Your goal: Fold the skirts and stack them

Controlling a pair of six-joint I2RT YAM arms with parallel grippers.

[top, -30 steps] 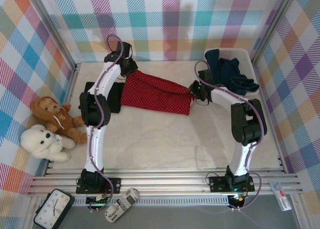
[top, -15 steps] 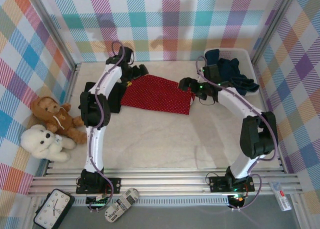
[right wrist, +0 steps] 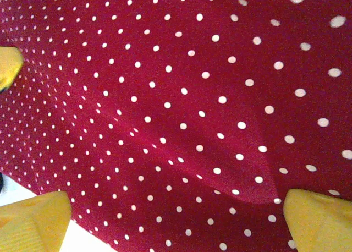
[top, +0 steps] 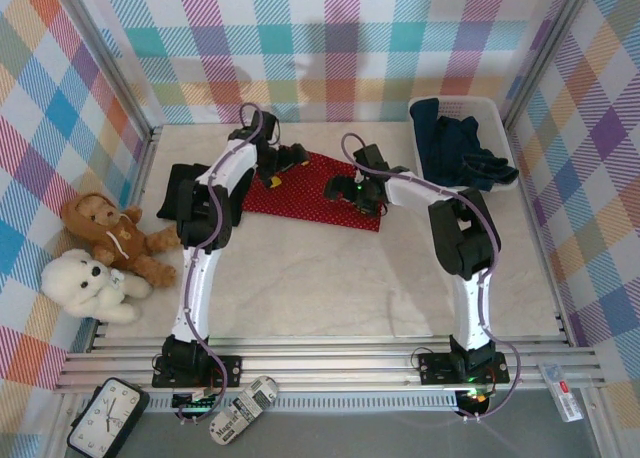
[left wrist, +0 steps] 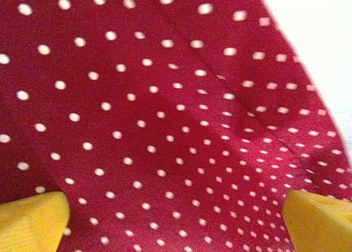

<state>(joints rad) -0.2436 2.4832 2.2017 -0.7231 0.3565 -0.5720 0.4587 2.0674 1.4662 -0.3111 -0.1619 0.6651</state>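
Moved: left gripper (top: 280,171) and right gripper (top: 335,190) are brought inward over the red dotted skirt (top: 300,200) | both are spread wide, nothing is held | step: folding is judged underway | next: an edge is to be regripped

Nothing here can be read with certainty. Below the left end of the rail (top: 330,363), the clock (top: 107,419) has a white dial whose marks are too small to make out. Just right of it, still below the rail, a grey-and-white remote (top: 243,410) bears dark lettering, too blurred to read. Off the rail's right end, a small clear packet (top: 565,391) carries a red mark, also illegible.
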